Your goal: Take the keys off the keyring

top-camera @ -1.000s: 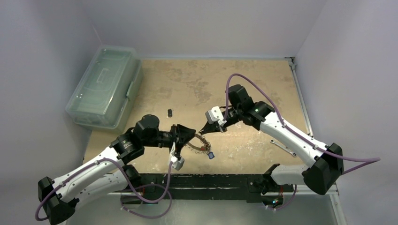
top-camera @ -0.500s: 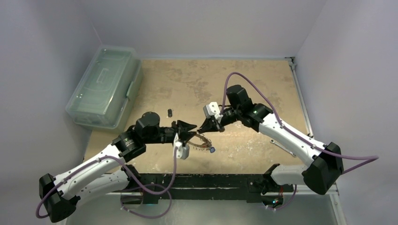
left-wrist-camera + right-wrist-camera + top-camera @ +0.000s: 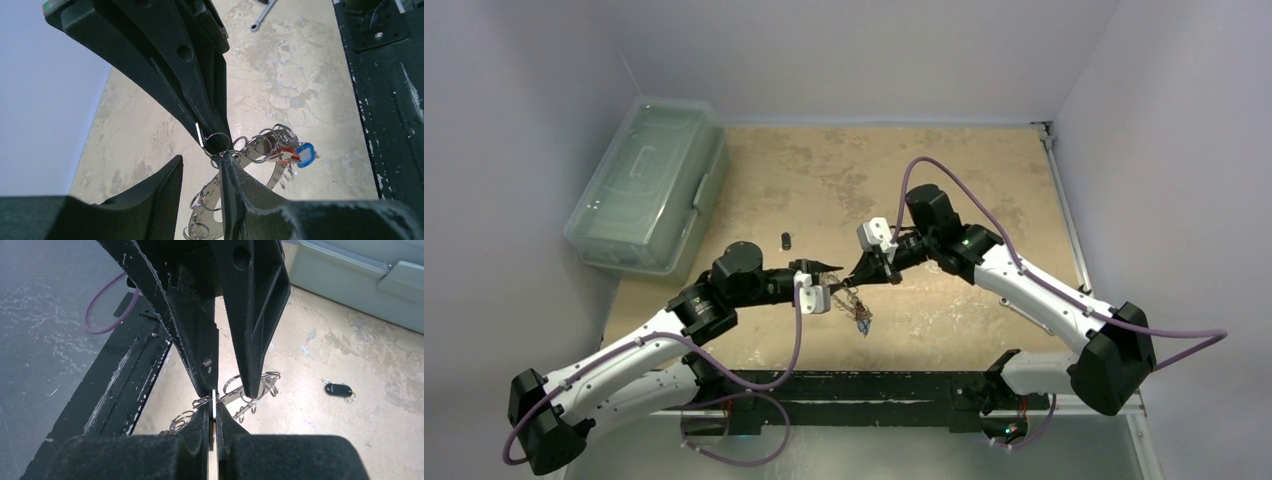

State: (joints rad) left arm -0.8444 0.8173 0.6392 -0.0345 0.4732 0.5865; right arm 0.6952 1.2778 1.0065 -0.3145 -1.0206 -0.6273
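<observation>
The keyring, likely light, stiff and slippery, hangs above the tabletop pinched in the right claw, the left claw narrowly open at a small split ring, the likeliest hold.

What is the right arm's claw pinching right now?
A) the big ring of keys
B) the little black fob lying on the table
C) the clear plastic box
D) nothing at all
A: in the right wrist view, the right gripper is shut with the thin metal band of the keyring clamped between its fingertips.
</observation>
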